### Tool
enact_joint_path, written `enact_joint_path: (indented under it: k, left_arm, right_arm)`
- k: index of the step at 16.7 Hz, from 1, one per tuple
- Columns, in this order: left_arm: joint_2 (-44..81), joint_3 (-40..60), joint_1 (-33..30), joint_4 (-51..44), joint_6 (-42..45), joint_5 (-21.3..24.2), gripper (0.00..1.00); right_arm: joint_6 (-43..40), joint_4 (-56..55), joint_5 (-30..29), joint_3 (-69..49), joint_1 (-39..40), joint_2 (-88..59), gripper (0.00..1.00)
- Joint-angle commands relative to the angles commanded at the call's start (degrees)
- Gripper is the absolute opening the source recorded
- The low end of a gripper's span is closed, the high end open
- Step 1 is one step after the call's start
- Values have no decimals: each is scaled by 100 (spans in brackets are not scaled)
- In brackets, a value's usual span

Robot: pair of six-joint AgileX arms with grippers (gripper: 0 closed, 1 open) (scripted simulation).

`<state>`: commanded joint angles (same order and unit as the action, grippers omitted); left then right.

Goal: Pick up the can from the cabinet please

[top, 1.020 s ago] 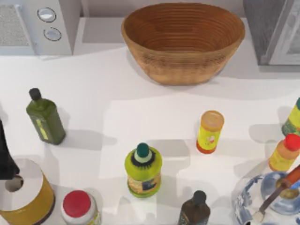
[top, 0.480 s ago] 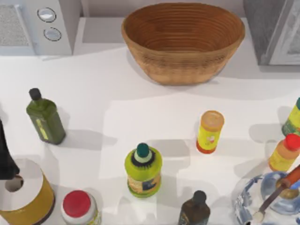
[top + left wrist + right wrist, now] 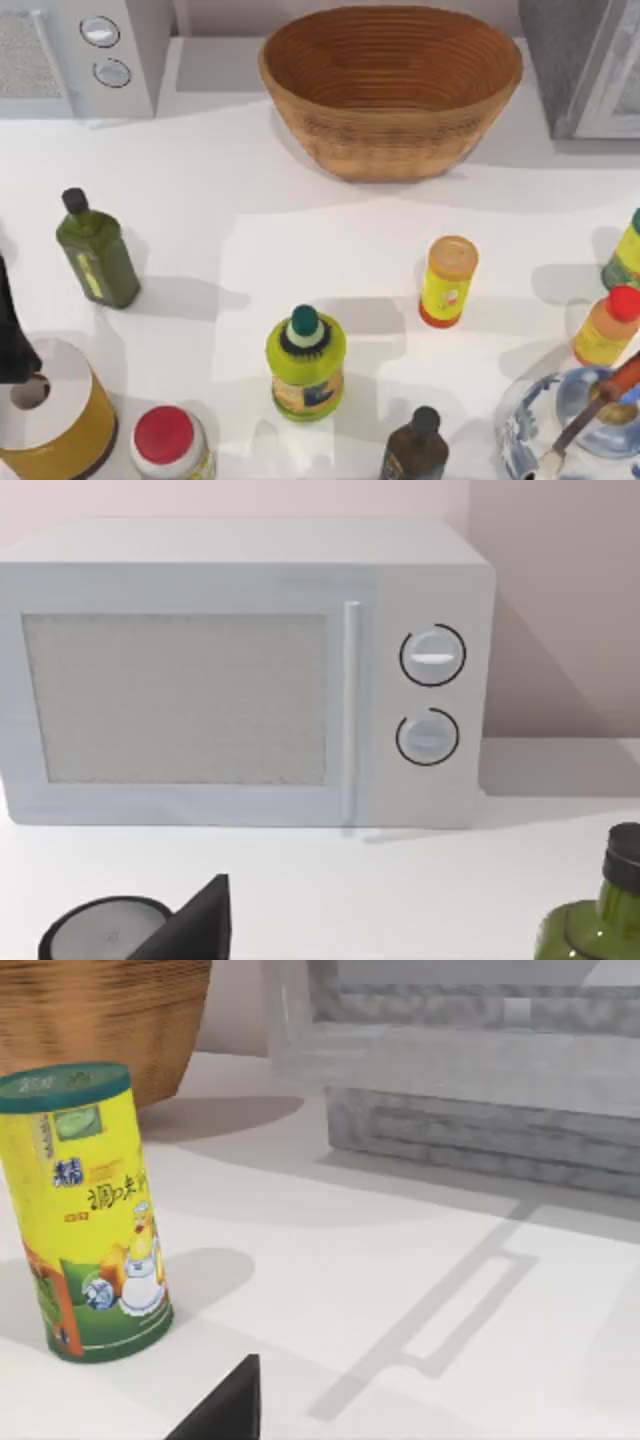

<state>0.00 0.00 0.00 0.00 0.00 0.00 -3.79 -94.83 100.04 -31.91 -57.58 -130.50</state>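
Though a dark edge of the right gripper [image 3: 225, 1405] shows low in the right wrist view, I cannot tell how far it is open, and it holds and touches nothing that can be seen. Near it, but apart from it, stands the yellow can with a green lid [image 3: 85, 1210], upright on the white table [image 3: 330, 1290], not inside anything. Behind the can is the woven basket [image 3: 100, 1020], and farther back, off to the side, the grey cabinet [image 3: 480, 1070], well apart from the can.

From above, that can sits at the table's right edge, half cut off, just beyond a red-capped orange bottle [image 3: 607, 328]. The cabinet fills the far right corner and the basket stands at the far middle.

The left gripper [image 3: 12, 335] is parked at the table's left edge, a dark shape over the rim of a wide yellow tin with a pale top [image 3: 45, 415]. I cannot tell whether it is open or closed, nor whether it touches the tin. Its wrist view looks at the front of the microwave [image 3: 240, 670] in the far left corner, with a dark green bottle [image 3: 595, 930] near it on the table.

An orange-lidded yellow canister [image 3: 448, 281] stands alone right of centre, and a green squeeze bottle [image 3: 305, 362] near the middle front.
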Motion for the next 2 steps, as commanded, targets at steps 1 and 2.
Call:
enact_joint_path:
  k: [1,2]
  left_arm:
    - [0,0,0,0,0,0,100]
    - [0,0,0,0,0,0,100]
  right_arm:
    - [0,0,0,0,0,0,100]
    - [0,0,0,0,0,0,100]
